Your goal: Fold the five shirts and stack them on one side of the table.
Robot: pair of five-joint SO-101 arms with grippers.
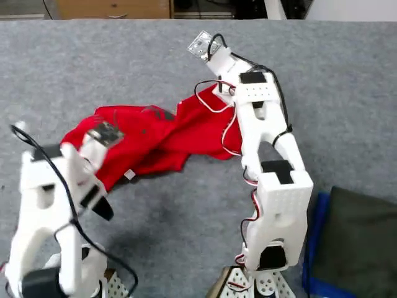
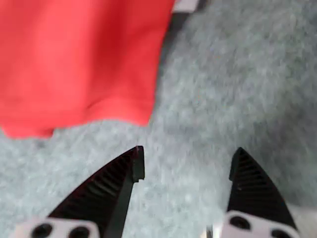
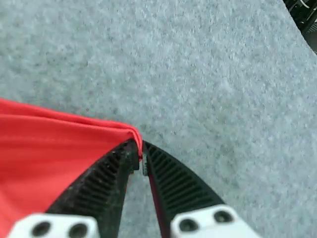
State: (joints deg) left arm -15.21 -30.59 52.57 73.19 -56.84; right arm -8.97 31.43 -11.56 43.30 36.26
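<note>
Overhead, one red shirt (image 1: 149, 139) lies crumpled on the table (image 1: 347, 74) toward 10 o'clock. There are two arms: the left arm (image 1: 56, 205) stands at 8 o'clock, and the right arm (image 1: 267, 149) reaches from 5 to the shirt's 2 o'clock end. One folded pile (image 1: 356, 239), dark cloth on blue, sits at 4 o'clock. The left wrist view adds the left gripper (image 2: 188, 163), spread wide over the table beside a hem. The right wrist view adds the right gripper (image 3: 142, 153), clamped on a shirt fold.

Shirt (image 1: 149, 139) lies on the table (image 1: 347, 81), cloth pile (image 1: 360, 239) beside the right arm (image 1: 279, 186).
</note>
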